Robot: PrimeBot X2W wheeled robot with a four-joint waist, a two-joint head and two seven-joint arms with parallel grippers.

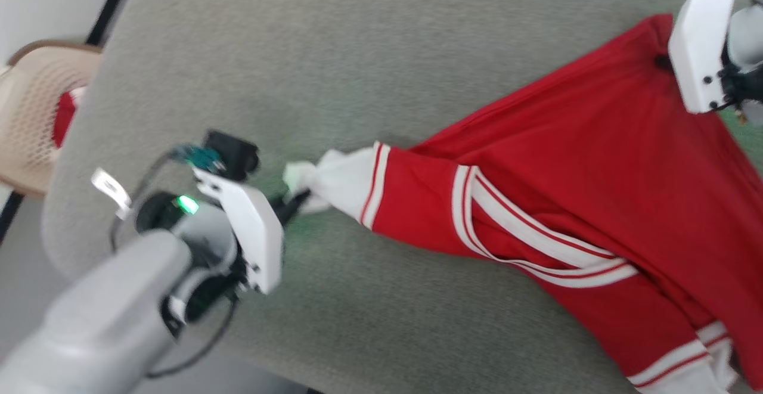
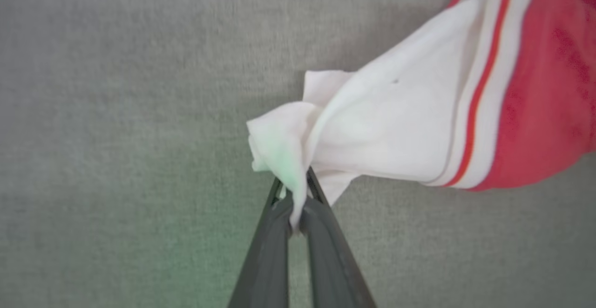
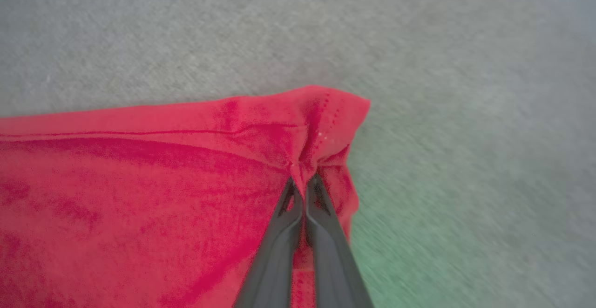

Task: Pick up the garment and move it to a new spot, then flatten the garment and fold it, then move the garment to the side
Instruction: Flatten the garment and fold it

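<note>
The garment [image 1: 596, 161], a red top with white cuffs and white-and-red striped trim, hangs stretched over the grey table [image 1: 357, 54], plain red side toward me. My left gripper [image 1: 296, 198] is shut on the white cuff [image 2: 382, 131] of one sleeve, at the garment's left end. In the left wrist view the left gripper [image 2: 298, 191] pinches a bunch of white cloth. At the upper right, my right gripper [image 3: 303, 180] is shut on a red hemmed corner [image 3: 326, 121] of the garment; in the head view its white housing [image 1: 706, 42] stands over that corner.
A beige plastic chair [image 1: 36, 114] with something red on it stands off the table's left edge. The table's rounded corner lies just below my left arm [image 1: 95, 322]. Bare grey cloth spreads above and below the garment.
</note>
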